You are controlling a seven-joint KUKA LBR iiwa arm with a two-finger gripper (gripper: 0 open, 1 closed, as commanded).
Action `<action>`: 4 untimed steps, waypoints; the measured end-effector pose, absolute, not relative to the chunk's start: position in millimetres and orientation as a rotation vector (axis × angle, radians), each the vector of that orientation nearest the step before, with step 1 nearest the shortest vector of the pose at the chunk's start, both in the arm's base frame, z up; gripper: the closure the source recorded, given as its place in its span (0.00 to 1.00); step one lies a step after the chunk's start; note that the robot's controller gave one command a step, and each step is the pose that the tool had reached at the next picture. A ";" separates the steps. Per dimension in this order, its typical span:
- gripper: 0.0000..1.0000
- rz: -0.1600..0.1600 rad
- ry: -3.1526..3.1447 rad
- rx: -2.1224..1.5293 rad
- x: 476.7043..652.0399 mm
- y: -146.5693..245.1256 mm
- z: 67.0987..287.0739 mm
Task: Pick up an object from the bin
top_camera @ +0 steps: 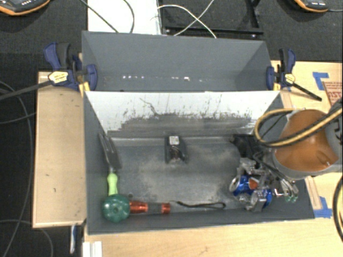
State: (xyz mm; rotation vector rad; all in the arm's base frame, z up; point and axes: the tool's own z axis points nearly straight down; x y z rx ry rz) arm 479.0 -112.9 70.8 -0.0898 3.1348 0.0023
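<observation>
The blue and red object, small and partly silvery, is found in the near right corner of the bin, directly under the gripper, which is set low in that corner beneath the arm's orange cover. Whether the gripper is wide or narrow cannot be told, since its tip is merged with the object's bright parts; a hold on the object therefore cannot be claimed. The low, tucked pose is judged to be forced by the corner itself: the object is close to the right wall and the front rim, so little room is left for an approach from the side. Left of the gripper, a thin black cord is laid along the front wall, followed by a red tube and a green ball. A long dark tool is propped along the left wall, and a small dark piece with a white tag is seen well apart, near the back wall. Only the cord is judged near enough to be snagged.
</observation>
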 end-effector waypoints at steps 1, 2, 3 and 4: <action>0.00 -0.002 3.120 -0.313 477.8 -106.5 119.7; 0.00 0.003 3.131 -0.093 480.2 -112.7 71.3; 0.00 0.017 3.133 -0.154 486.0 -123.9 69.9; 1.00 0.009 3.126 -0.099 482.2 -110.0 73.2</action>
